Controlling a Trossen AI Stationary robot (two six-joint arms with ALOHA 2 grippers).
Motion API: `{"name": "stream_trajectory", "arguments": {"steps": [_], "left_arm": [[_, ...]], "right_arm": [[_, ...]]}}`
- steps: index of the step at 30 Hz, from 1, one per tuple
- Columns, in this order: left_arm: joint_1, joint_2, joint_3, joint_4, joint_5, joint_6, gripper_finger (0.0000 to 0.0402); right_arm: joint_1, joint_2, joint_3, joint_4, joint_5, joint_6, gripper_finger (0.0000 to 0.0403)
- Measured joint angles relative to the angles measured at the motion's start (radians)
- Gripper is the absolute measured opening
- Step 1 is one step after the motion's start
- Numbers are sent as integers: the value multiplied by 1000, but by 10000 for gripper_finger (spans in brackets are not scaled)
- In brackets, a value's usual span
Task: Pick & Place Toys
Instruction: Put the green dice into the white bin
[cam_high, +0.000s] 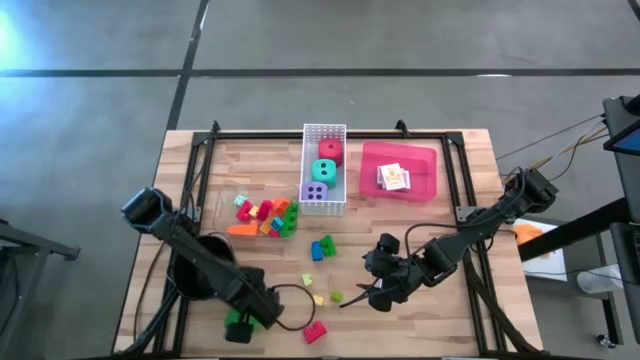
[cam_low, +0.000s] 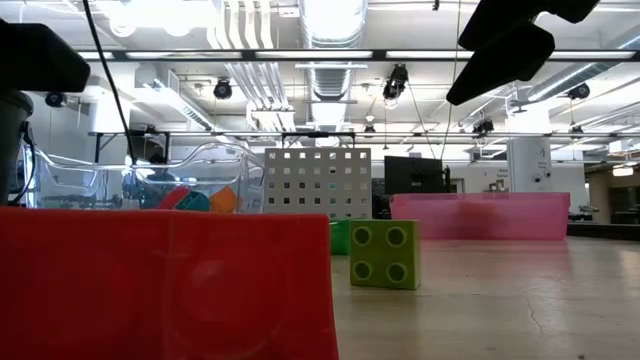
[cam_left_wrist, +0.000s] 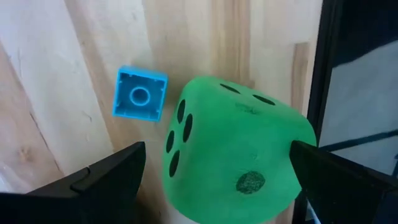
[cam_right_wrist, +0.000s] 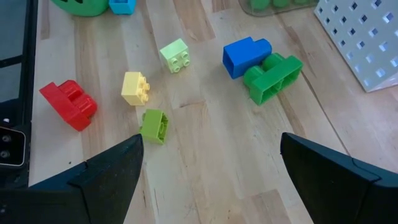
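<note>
We see the wooden table (cam_high: 440, 320) with both arms reaching over its near half. At the far middle stands the white perforated basket (cam_high: 324, 132), holding a red die (cam_high: 330, 151), a teal die (cam_high: 325, 172) and a purple die (cam_high: 315, 193). Just right of it sits the pink tray (cam_high: 425, 175) with a small card pack (cam_high: 394, 178) inside. A round black pot (cam_high: 195, 275) stands at the near left, beside the left arm.

The left gripper (cam_high: 243, 322) is at the near edge, left of centre. In its wrist view the two dark fingers (cam_left_wrist: 106, 180) stand wide apart on either side of the green die (cam_left_wrist: 233, 152); we cannot tell whether they touch it. A small blue brick (cam_left_wrist: 140, 94) lies just beside that die.

The right gripper (cam_right_wrist: 208, 171) hovers near centre-right, its fingers (cam_right_wrist: 329, 171) spread wide and holding nothing. On the table before it lie a blue brick (cam_right_wrist: 245, 56) touching a green brick (cam_right_wrist: 273, 78), a red brick (cam_right_wrist: 68, 104), a pale green brick (cam_right_wrist: 175, 55), a yellow brick (cam_right_wrist: 135, 88) and an olive-green brick (cam_right_wrist: 154, 126).

A heap of mixed bricks (cam_high: 265, 215) lies left of the basket.
</note>
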Motion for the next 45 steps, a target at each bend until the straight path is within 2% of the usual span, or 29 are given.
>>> {"name": "stream_trajectory", "arguments": {"steps": [5, 11, 20, 24, 32, 36, 45], "left_arm": [[9, 0, -20, 22, 23, -35, 398], [12, 0, -71, 119, 147, -44, 398], [13, 0, -84, 149, 163, -48, 388], [14, 0, -84, 157, 155, -52, 341], [14, 0, -81, 176, 142, -110, 191], [14, -8, -81, 195, 136, -77, 135], [8, -21, -82, 221, 72, -88, 121]], "right_arm": [[0, 0, 0, 2, 0, 0, 371], [0, 0, 0, 3, 0, 0, 371], [0, 0, 0, 10, 0, 0, 371], [0, 0, 0, 12, 0, 0, 371], [0, 0, 0, 15, 0, 0, 371], [0, 0, 0, 16, 0, 0, 371], [0, 0, 0, 18, 0, 0, 371]]}}
